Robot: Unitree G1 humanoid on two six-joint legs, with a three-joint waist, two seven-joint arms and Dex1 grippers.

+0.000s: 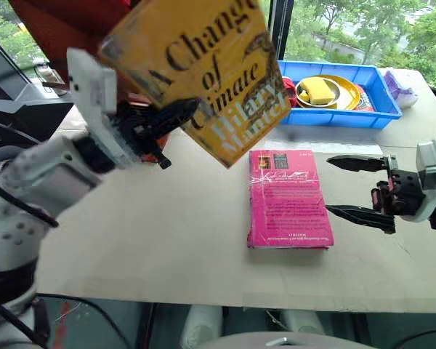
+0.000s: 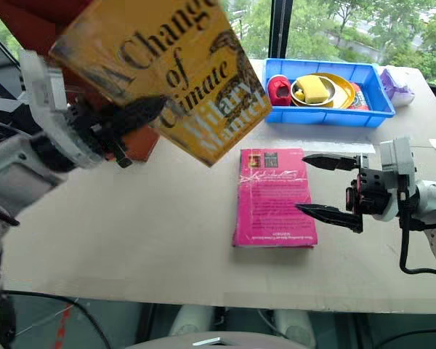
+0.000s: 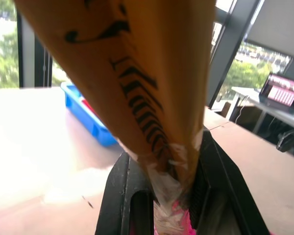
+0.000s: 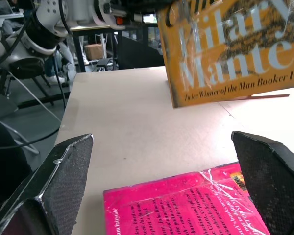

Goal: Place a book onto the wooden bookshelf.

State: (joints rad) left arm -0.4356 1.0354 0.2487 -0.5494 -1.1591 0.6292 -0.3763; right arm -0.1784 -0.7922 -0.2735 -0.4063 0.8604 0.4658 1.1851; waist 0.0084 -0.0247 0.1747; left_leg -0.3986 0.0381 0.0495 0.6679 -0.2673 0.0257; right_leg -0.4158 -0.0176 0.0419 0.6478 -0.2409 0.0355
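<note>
The yellow book (image 1: pixel 203 65) titled "A Change of Climate" hangs tilted in the air over the table's far left part. My left gripper (image 1: pixel 176 115) is shut on its lower edge, and in the left wrist view the book (image 3: pixel 137 73) stands clamped between both black fingers (image 3: pixel 122 196). Behind it, at the far left, part of the reddish-brown wooden bookshelf (image 1: pixel 54 29) shows, mostly hidden by the book and my arm. My right gripper (image 1: pixel 328 186) is open, pointing left just beside the right edge of a pink paperback, nothing between its fingers.
The magenta-pink paperback (image 1: pixel 287 198) lies flat in the middle of the pale wooden table (image 1: pixel 167 233). A blue plastic tray (image 1: pixel 381 116) at the far right holds a yellow bowl with a sponge and a red item. A pale bag (image 1: pixel 401 86) lies beside it.
</note>
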